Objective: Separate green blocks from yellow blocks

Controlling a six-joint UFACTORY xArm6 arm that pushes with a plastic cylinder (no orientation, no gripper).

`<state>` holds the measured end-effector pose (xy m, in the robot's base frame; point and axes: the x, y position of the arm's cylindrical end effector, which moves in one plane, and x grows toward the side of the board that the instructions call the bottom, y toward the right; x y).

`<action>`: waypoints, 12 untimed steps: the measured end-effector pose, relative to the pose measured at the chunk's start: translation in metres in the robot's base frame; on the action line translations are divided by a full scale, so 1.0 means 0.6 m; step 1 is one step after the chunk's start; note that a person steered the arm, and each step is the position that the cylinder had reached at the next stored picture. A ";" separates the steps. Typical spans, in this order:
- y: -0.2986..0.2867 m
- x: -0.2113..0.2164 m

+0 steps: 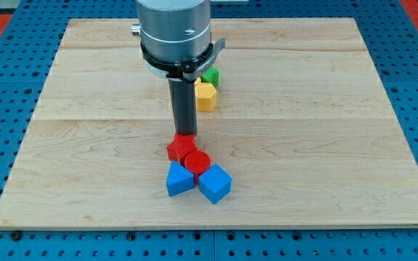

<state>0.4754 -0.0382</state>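
Observation:
A green block (210, 76) sits just above a yellow block (205, 96), touching it, right of the rod near the board's upper middle. The arm's housing hides part of the green block. My tip (185, 135) is below and left of the yellow block, apart from it, and rests at the top edge of a red block (179, 148).
A red cylinder (197, 161) touches the red block. Below them lie two blue blocks, one at the left (179, 180) and one at the right (215, 183). The wooden board (325, 130) lies on a blue pegboard surface.

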 end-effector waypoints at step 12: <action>0.006 -0.203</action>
<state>0.3537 -0.0348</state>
